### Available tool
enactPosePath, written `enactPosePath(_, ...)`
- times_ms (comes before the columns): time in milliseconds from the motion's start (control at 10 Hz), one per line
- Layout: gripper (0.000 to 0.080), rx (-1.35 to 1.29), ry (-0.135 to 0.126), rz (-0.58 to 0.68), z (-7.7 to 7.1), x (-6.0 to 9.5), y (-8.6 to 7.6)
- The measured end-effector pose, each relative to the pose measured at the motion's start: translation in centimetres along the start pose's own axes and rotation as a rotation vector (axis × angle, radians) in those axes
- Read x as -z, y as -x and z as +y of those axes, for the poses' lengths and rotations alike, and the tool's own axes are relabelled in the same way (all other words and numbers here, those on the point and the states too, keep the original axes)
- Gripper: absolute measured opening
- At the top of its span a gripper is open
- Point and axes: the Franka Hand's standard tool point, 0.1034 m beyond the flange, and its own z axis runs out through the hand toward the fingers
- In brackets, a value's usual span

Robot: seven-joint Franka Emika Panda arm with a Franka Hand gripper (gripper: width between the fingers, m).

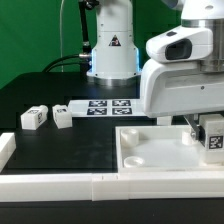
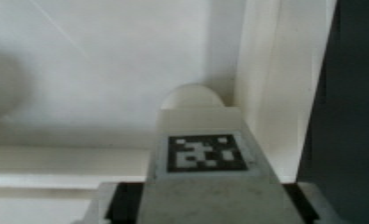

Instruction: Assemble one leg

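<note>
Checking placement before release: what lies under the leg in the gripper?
The white panel, beside its raised rim. The leg itself covers the spot directly below its tip, so any socket there cannot be seen.

The exterior camera sits low and near, looking across my worktop [image 1: 85,138] toward my base [image 1: 110,50]. My wrist camera looks closely down along my tool [image 2: 204,198]. Both share the white panel [image 1: 150,150] [image 2: 92,100] and tagged leg [image 1: 213,140] [image 2: 204,152].

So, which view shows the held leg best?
The wrist view: the leg fills the middle, its tag clear, with the panel behind it. The exterior view shows only its tagged face at that view's right edge, partly cut off, below the arm.
</note>
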Motion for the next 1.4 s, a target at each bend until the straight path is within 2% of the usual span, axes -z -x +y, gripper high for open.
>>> enactPosePath(500, 0.029, -0.785, 0.02, 0.017, 0.0, -0.1, 0.1)
enactPosePath(900, 0.029, -1.092, -0.005, -0.001, 0.0, -0.2, 0.1)
enactPosePath(1000, 0.0392, -1.027, -0.006, -0.002, 0.0, -0.2, 0.1)
enactPosePath(1100, 0.0542, -1.027, -0.006, -0.002, -0.1, -0.2, 0.1)
enactPosePath(1200, 0.0616, -0.936, -0.009, -0.001, -0.4, -0.1, 0.1)
enactPosePath(1400, 0.064, -0.684, -0.017, -0.002, -1.1, 0.2, 0.3)
